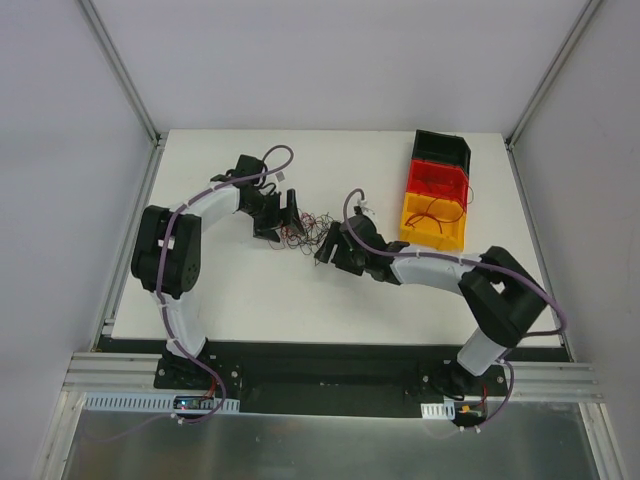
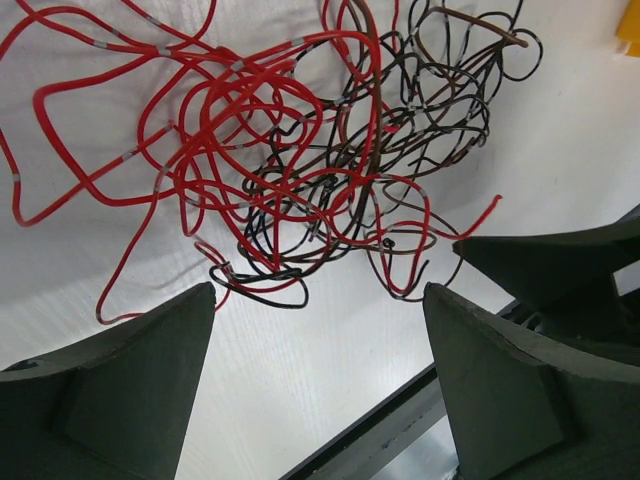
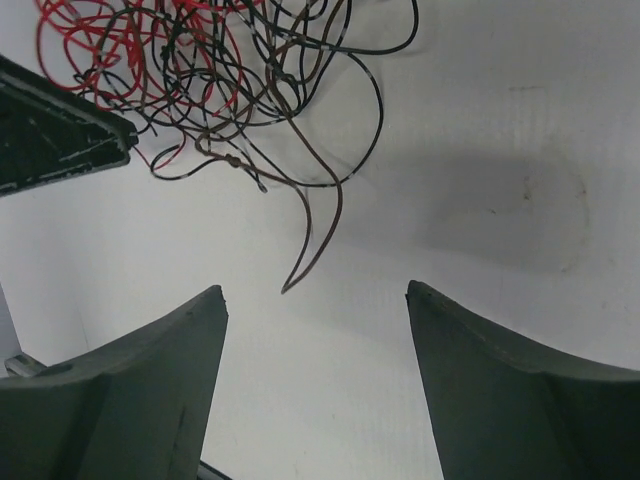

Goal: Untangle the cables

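Note:
The cables (image 1: 305,228) are a small loose tangle of thin red and black wires on the white table, between the two grippers. In the left wrist view the tangle (image 2: 300,160) lies just beyond my open left gripper (image 2: 320,295), red strands to the left, black to the right. In the right wrist view the tangle (image 3: 210,80) lies at the upper left, with one dark strand's bent loop trailing toward my open right gripper (image 3: 315,295). Both grippers (image 1: 285,222) (image 1: 328,248) hold nothing.
Three stacked bins, black (image 1: 440,150), red (image 1: 437,183) and yellow (image 1: 432,222), stand at the back right; the red and yellow ones hold some wires. The opposite gripper's finger shows in each wrist view (image 2: 560,270) (image 3: 50,140). The table's front edge (image 2: 400,410) is well away.

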`<state>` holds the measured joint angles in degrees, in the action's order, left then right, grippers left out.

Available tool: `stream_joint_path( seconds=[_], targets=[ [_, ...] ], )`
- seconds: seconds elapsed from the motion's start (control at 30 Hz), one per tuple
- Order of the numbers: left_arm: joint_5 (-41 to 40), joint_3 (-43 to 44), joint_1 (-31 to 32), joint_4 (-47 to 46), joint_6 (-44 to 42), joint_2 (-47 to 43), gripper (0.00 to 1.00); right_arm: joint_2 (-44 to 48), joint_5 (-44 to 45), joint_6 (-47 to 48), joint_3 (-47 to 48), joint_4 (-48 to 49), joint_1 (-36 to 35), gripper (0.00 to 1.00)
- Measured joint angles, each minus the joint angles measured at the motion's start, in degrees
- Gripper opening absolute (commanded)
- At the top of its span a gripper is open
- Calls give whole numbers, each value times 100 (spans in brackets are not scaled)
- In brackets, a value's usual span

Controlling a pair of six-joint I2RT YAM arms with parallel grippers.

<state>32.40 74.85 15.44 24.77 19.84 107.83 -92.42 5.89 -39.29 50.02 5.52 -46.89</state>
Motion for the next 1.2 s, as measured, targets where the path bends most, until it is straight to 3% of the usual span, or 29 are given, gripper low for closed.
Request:
stream_joint_path(
  seconds=[0.1,0.2,0.3,0.33,0.53,0.7,0.83,1.2],
  targets=[
    [-7,0,0,0,0,94,84,-494,-33,-269,129,223,0,66],
    [-4,0,0,0,0,179,81,-839,11,-393,286,367,0,54],
    [-2,15,0,2,-2,284,72,-1040,98,-387,511,472,0,6],
    [-2,31,0,2,4,328,72,-1121,103,-374,586,511,2,1],
    [-79,98,-2,7,4,522,70,-911,254,105,415,820,-168,0],
    [-142,483,-83,175,-35,754,65,706,254,1062,450,413,-546,0],
    [-133,730,-334,286,-98,964,64,1663,240,2083,1652,-68,-586,0],
    [-302,881,-629,476,-184,1003,67,2658,267,3934,4940,-1106,-608,0]
  ],
)
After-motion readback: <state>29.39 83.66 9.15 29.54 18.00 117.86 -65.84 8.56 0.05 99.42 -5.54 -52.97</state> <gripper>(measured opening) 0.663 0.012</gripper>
